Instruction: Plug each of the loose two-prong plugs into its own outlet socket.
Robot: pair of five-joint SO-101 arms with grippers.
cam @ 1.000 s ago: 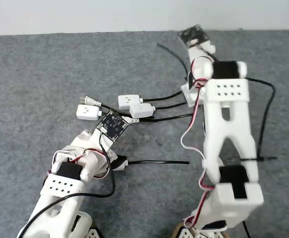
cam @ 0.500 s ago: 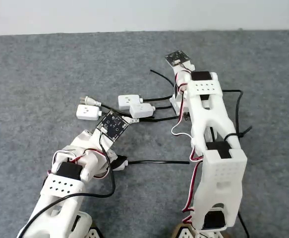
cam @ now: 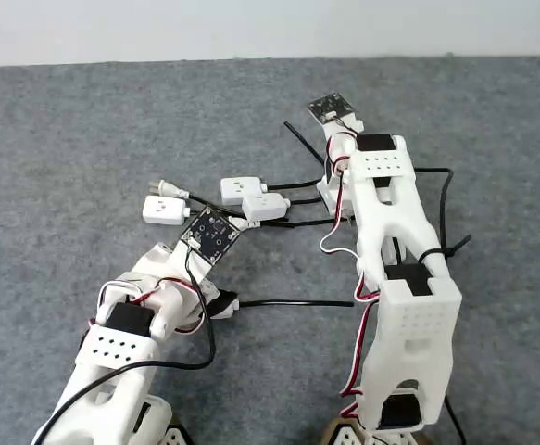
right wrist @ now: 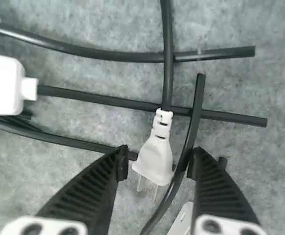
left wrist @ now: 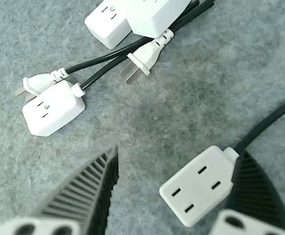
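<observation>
My right gripper (right wrist: 159,152) is opening around a white two-prong plug (right wrist: 154,159), prongs toward the camera, low over crossed black cables. That plug's cable (cam: 305,144) trails away past the right arm (cam: 381,185). My left gripper (left wrist: 179,156) is open. A white outlet socket (left wrist: 198,183) (cam: 225,304) lies on the mat against one finger (left wrist: 252,191). Farther off lie another socket (left wrist: 52,107) (cam: 163,210), two loose plugs (left wrist: 143,58) (left wrist: 34,84), and two sockets side by side (cam: 240,189) (cam: 265,206).
Grey carpet-like mat (cam: 84,130) covers the table. Black cables (right wrist: 132,103) cross under the right gripper, and one (cam: 297,302) runs between the two arms. A pale wall edge (cam: 158,32) bounds the far side.
The right arm came down and back from its raised, stretched pose, carrying the plug and its cable toward the crossed cables; it has barely moved since. The left arm stayed still.
</observation>
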